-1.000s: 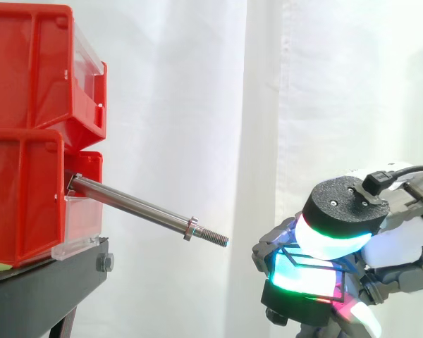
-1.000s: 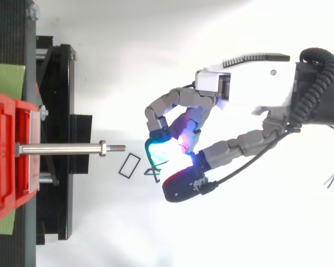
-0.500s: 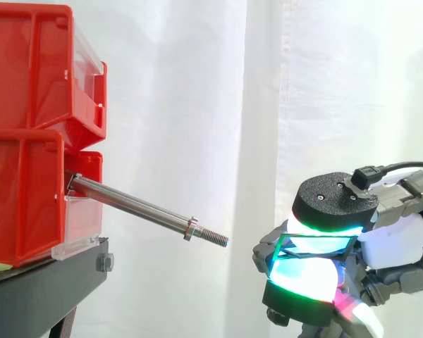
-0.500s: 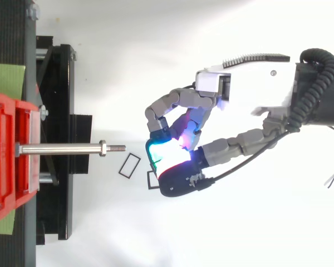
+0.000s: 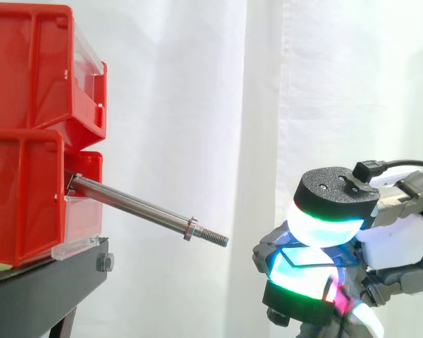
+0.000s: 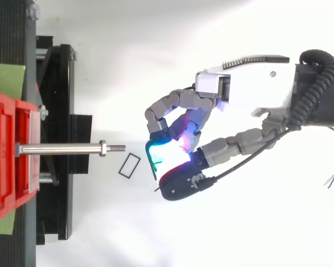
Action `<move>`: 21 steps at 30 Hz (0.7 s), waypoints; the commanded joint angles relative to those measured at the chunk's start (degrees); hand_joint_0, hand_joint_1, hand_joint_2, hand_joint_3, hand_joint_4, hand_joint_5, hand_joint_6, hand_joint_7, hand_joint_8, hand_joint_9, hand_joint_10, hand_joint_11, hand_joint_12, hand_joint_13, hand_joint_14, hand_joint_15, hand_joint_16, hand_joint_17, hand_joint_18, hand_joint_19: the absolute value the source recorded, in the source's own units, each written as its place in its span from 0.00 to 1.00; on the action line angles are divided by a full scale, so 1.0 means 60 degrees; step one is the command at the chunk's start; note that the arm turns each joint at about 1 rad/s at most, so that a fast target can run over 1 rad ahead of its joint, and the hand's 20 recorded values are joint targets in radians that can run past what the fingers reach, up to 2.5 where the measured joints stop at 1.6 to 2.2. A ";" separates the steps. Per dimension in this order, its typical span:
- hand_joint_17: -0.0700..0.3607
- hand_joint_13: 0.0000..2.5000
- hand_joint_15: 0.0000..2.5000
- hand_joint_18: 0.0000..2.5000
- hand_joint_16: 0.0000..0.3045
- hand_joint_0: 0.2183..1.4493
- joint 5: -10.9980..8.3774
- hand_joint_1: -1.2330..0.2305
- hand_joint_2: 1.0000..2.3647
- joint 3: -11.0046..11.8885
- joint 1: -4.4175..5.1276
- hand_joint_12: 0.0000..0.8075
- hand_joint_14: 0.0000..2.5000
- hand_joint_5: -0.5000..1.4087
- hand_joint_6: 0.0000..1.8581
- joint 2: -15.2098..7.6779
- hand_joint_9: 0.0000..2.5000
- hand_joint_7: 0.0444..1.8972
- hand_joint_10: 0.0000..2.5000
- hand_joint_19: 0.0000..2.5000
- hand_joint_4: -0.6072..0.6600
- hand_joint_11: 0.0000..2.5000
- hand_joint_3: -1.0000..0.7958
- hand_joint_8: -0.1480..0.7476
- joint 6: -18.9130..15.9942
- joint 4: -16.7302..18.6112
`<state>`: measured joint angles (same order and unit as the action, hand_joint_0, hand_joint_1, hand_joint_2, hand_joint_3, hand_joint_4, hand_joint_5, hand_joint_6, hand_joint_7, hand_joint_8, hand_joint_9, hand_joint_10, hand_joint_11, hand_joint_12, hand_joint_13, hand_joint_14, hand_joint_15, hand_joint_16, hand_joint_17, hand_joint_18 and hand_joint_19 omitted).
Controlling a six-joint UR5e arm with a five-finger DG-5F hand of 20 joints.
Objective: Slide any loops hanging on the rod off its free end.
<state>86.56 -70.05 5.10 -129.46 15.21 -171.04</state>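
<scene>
Fingers and thumb of the hand [image 6: 250, 92] were curled on a thin wire loop [image 5: 311, 255], pinched between glowing pads, at four o'clock from the tip of the rod [image 5: 134, 205]. A second loop [image 6: 129, 166] lay loose at five o'clock from that tip (seen from above). The rod looked bare; I judged removal done, and next the hand needed only to let go.

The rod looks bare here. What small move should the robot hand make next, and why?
Probably open its fingers and let the held loop drop. The rod carries nothing, a loose loop lies off it near its free end, and the robot hand pinches the held loop between its pads, clear of the rod's tip.
</scene>
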 commanded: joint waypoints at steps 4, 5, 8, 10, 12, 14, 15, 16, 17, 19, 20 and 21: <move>0.46 0.30 0.13 0.28 0.19 0.28 0.0001 0.41 0.02 0.0000 0.0000 0.44 0.00 0.19 0.46 0.0000 0.41 0.74 0.01 0.21 0.69 0.23 0.47 0.55 -0.0001 0.0000; 0.46 0.30 0.13 0.28 0.19 0.28 0.0001 0.39 0.02 0.0000 0.0000 0.44 0.00 0.19 0.46 0.0000 0.41 0.74 0.01 0.21 0.69 0.23 0.48 0.54 -0.0001 0.0000; 0.46 0.30 0.13 0.28 0.19 0.28 0.0001 0.35 0.02 0.0000 0.0000 0.44 0.00 0.19 0.46 0.0000 0.41 0.75 0.01 0.21 0.69 0.23 0.51 0.55 -0.0001 0.0000; 0.46 0.30 0.13 0.28 0.19 0.28 0.0001 0.34 0.02 0.0000 0.0000 0.44 0.00 0.19 0.47 0.0000 0.41 0.76 0.01 0.21 0.69 0.23 0.52 0.55 -0.0001 0.0000; 0.46 0.31 0.13 0.28 0.19 0.28 0.0001 0.34 0.02 0.0000 0.0000 0.44 0.00 0.19 0.47 0.0000 0.41 0.75 0.01 0.21 0.68 0.23 0.53 0.54 -0.0001 0.0000; 0.46 0.31 0.13 0.28 0.19 0.28 0.0001 0.34 0.02 0.0000 0.0000 0.44 0.00 0.19 0.47 0.0000 0.41 0.74 0.01 0.21 0.66 0.23 0.53 0.54 -0.0001 0.0000; 0.46 0.31 0.13 0.28 0.19 0.28 0.0001 0.34 0.02 0.0000 0.0000 0.44 0.00 0.19 0.47 0.0000 0.41 0.74 0.01 0.20 0.66 0.23 0.54 0.54 -0.0001 0.0000; 0.46 0.31 0.13 0.28 0.19 0.27 0.0001 0.35 0.02 0.0000 0.0000 0.44 0.00 0.19 0.47 0.0000 0.41 0.74 0.01 0.20 0.65 0.23 0.54 0.54 -0.0001 0.0000; 0.46 0.31 0.13 0.28 0.19 0.27 0.0001 0.35 0.02 0.0000 0.0000 0.44 0.00 0.19 0.47 0.0000 0.41 0.73 0.01 0.21 0.65 0.23 0.54 0.55 -0.0001 0.0000; 0.47 0.31 0.13 0.28 0.19 0.27 0.0001 0.37 0.02 0.0000 0.0015 0.44 0.01 0.19 0.47 0.0000 0.41 0.73 0.01 0.21 0.65 0.23 0.52 0.54 -0.0001 0.0000; 0.47 0.30 0.13 0.28 0.19 0.27 -0.0013 0.38 0.02 0.0000 0.0015 0.44 0.00 0.19 0.47 0.0000 0.41 0.73 0.01 0.21 0.66 0.23 0.50 0.54 -0.0001 0.0000; 0.47 0.30 0.13 0.28 0.19 0.27 0.0001 0.38 0.02 0.0000 0.0015 0.44 0.00 0.19 0.47 0.0000 0.41 0.73 0.01 0.21 0.67 0.23 0.50 0.54 -0.0001 0.0000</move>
<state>86.56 -70.05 5.15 -129.46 15.21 -171.04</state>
